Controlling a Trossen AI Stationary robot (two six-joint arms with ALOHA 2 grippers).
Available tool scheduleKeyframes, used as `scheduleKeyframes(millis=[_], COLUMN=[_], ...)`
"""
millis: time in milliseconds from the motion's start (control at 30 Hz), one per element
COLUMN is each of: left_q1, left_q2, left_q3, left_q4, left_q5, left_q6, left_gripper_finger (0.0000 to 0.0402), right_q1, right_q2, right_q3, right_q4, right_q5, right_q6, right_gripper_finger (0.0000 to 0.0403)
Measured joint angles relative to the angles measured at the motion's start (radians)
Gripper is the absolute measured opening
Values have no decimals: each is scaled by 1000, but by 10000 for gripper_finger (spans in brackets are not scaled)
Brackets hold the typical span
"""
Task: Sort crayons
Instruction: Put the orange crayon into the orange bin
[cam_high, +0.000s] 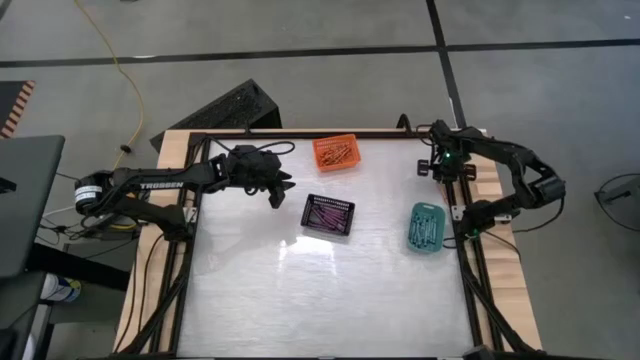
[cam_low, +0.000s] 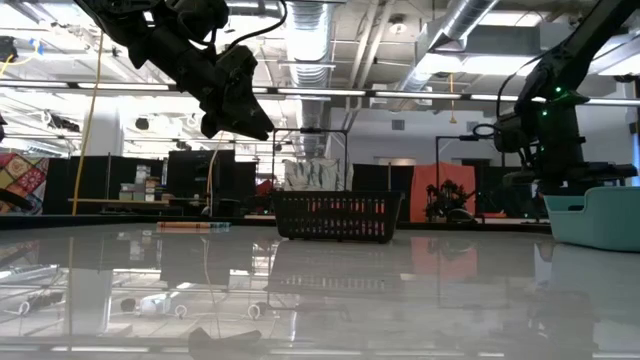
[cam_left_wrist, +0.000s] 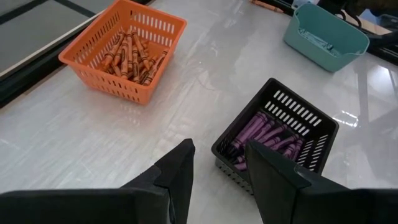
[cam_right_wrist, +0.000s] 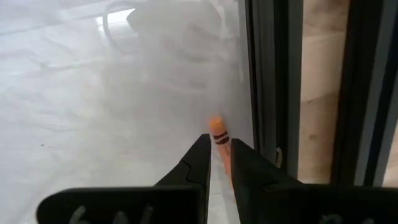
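Note:
An orange basket (cam_high: 336, 152) holding orange-red crayons (cam_left_wrist: 130, 53) stands at the far middle of the table. A black basket (cam_high: 329, 214) with purple crayons (cam_left_wrist: 264, 134) stands at the centre. A teal basket (cam_high: 427, 228) stands at the right. My left gripper (cam_high: 283, 190) hovers open just left of the black basket, with nothing between its fingers (cam_left_wrist: 180, 174). My right gripper (cam_right_wrist: 219, 152) points down at the table's right edge, beside the frame rail, part open over one orange crayon (cam_right_wrist: 216, 129). My right gripper does not yet grip the orange crayon between and below its two parted fingers, which come from above and point down. The crayon lies flat on the table under the fingers, and its banded end (cam_right_wrist: 216, 134) shows just past the fingertips.
A dark frame rail (cam_right_wrist: 273, 93) and a wooden border run along the table's right edge, close beside my right gripper. The white tabletop (cam_high: 320, 300) lies bare in front of the baskets. The teal basket (cam_low: 600, 215) stands close to my right arm.

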Motion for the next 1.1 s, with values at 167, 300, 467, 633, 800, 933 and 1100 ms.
scheduleKeyframes(millis=[167,300,467,633,800,933,1100], left_q1=[0,0,0,0,0,0,0], left_q2=[0,0,0,0,0,0,0], left_q3=[0,0,0,0,0,0,0], left_q4=[0,0,1,0,0,-1,-1], left_q5=[0,0,0,0,0,0,0], left_q6=[0,0,0,0,0,0,0], left_gripper_finger=[132,132,132,132,132,132,132], right_q1=[0,1,49,92,110,111,120], right_q2=[8,32,50,39,20,-26,-115], right_q3=[-19,-62,-93,-93,-93,-98,-72], right_q4=[9,34,72,76,75,80,75], right_q5=[0,1,10,29,31,17,-66], right_q6=[-9,-12,-18,-11,-3,11,35], right_gripper_finger=[62,62,60,29,6,2,1])
